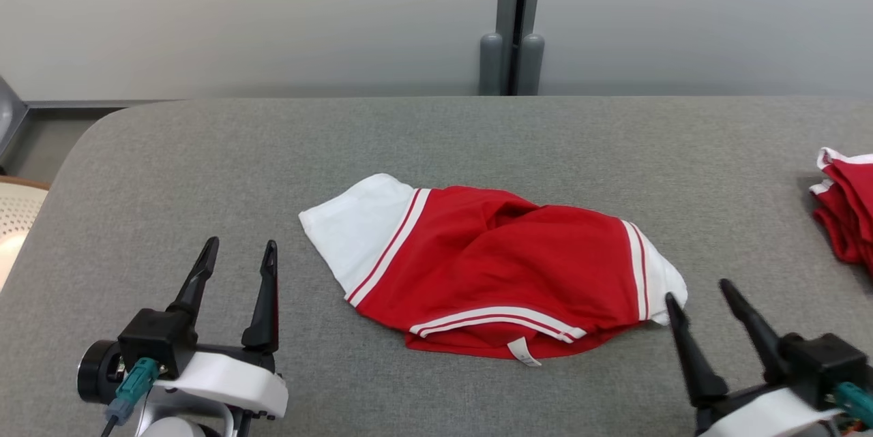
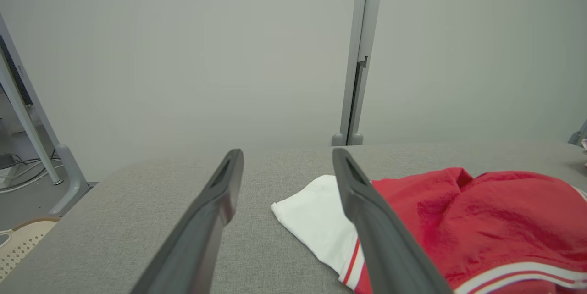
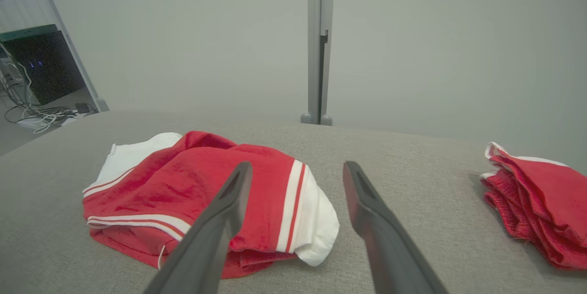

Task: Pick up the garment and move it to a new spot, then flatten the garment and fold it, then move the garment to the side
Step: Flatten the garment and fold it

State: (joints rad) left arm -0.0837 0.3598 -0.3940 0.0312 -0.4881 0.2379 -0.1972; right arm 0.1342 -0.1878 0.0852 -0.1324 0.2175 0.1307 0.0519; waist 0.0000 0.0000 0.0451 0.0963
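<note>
Our left end effector (image 1: 242, 243) and right end effector (image 1: 696, 289) stand spread wide, empty. The crumpled red-and-white T-shirt (image 1: 491, 266) lies central on the surface (image 1: 204, 164), long axis 10 to 4 o'clock: at 2 o'clock from our left, 10 from our right, which we judge nearer.

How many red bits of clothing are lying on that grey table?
2: a crumpled red-and-white fabric garment in the middle, and a folded red-and-white pile at the right, partly cut off; it may hide more.

Fingers (image 1: 262, 300) apart: left gripper (image 1: 242, 243), right gripper (image 1: 697, 289)
</note>
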